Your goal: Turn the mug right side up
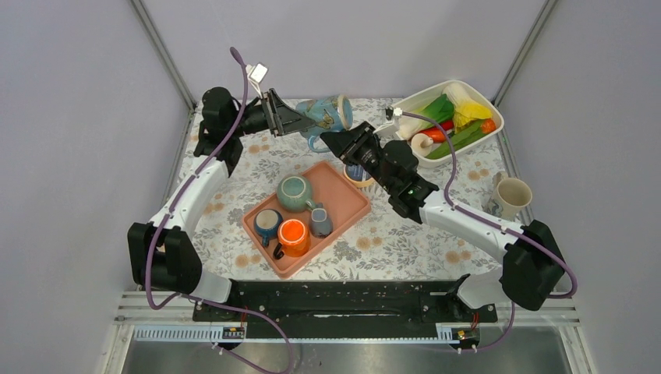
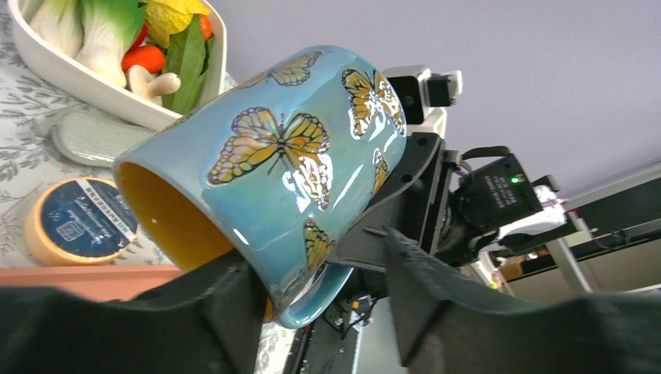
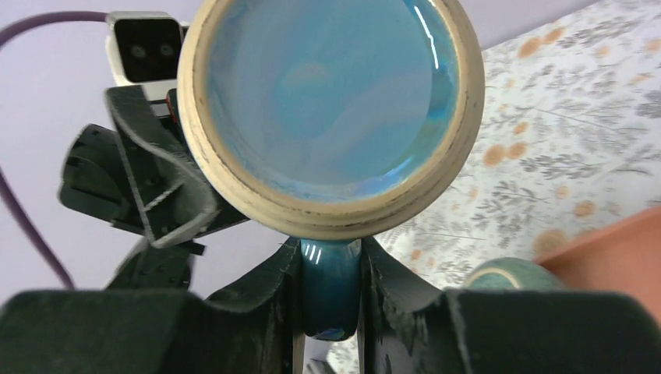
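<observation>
At the far side of the table [image 1: 405,234], well above the cloth, the mug [image 1: 327,113] hangs in the air between the two arms. It is neither upside down nor upright: it lies on its side, somewhat tilted, with its yellow inside showing in the left wrist view and its flat base facing the right wrist camera. Judged from that, the task looks roughly half done. The mug is off the table and part of the way round, but it has yet to be brought mouth-up and set down on its base.

The right gripper [image 3: 331,265] has its jaws drawn close together on the handle [image 3: 331,300]. Both fingers [image 3: 273,292] press against the handle's sides, so this arm seems to carry the weight.

The left gripper [image 2: 319,265] stands about half open around the lower edge of the mug, near where the handle joins the body. Its nearer finger [image 2: 226,304] lies against the mug's wall, while the other finger is off the mug, with a gap and one of the right gripper's fingers between them. It does not look like a firm hold yet, though the pictures do not show how hard the touching finger presses. This looks like a handover in progress, with the mug reached by both arms and gripped by only one
</observation>
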